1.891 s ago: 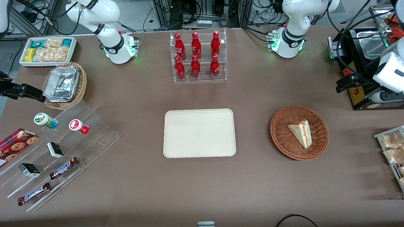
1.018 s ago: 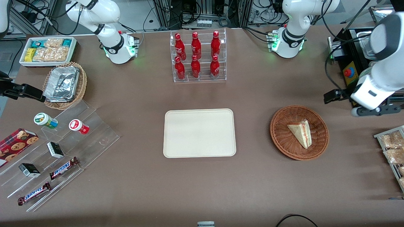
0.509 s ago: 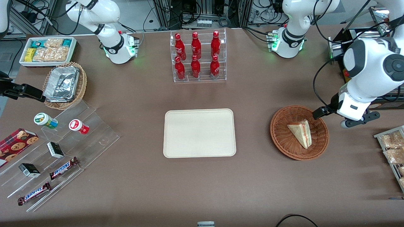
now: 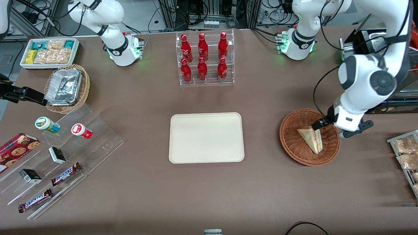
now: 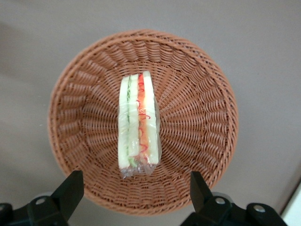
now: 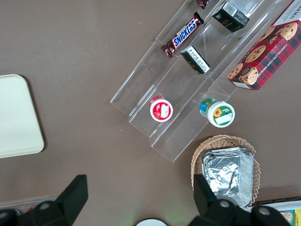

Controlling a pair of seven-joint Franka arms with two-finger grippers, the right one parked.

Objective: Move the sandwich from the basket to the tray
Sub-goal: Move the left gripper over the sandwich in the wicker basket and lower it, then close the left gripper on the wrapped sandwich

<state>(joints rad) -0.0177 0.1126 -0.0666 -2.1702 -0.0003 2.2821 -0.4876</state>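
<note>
The sandwich [image 4: 311,137] lies in the basket [image 4: 294,148], a wedge with its red and pale green filling edge turned up, and it has not shifted over the last two seconds; in the left wrist view the sandwich [image 5: 138,124] sits near the middle of the basket [image 5: 197,117] with the clear wrap bunched at one end. What has changed is the arm: two seconds ago it was up by the black machine at the working arm's end of the table, and it has since swung down and inward, so the gripper [image 4: 329,129] now hangs over the basket's rim just beside the sandwich. Its two fingers [image 5: 70,188] stand wide apart, above the basket with nothing between them but the sandwich below. The tray [image 4: 206,137] lies bare on the brown table [image 4: 209,189], well apart from the basket, toward the parked arm. On the clear stepped rack [image 4: 62,156] toward the parked arm's end, two bars read SNICKERS [image 4: 65,174]; the red bottles [image 4: 202,57] carry white script too small to read
</note>
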